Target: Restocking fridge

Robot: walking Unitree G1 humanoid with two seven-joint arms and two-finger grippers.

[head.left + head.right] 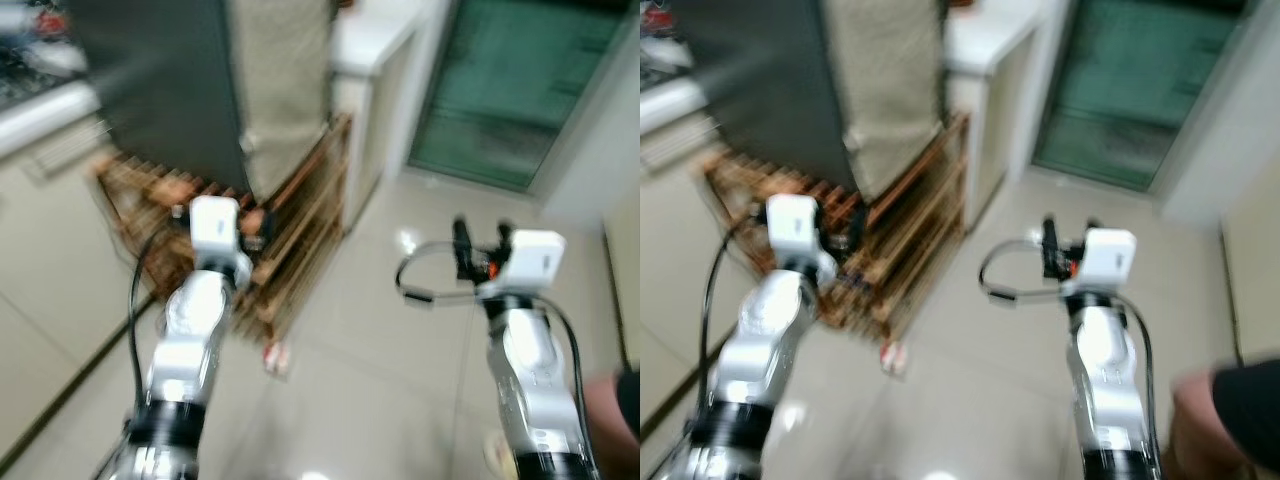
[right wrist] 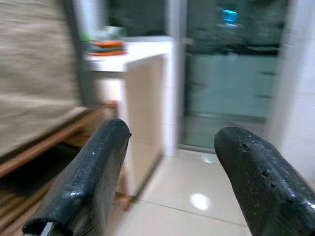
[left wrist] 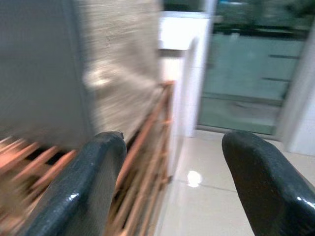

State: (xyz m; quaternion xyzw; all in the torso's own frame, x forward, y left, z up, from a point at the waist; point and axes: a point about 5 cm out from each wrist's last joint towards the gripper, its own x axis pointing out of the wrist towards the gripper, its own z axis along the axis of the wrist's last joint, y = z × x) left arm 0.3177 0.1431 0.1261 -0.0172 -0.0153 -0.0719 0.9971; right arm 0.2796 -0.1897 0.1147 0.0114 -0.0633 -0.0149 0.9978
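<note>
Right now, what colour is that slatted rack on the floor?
The wooden rack is reddish-brown, like copper-toned wood. It shows best in the left eye view.

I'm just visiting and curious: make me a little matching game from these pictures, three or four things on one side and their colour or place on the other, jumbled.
Things:
1. wooden rack
2. glass door
3. left hand
4. white counter

Descriptions:
A. greenish, at the far end of the floor
B. two black fingers spread apart, nothing between them
C. reddish-brown slats, low on the floor under the dark cabinet
D. pale top carrying something orange

Pairs: 1-C, 2-A, 3-B, 4-D
</note>
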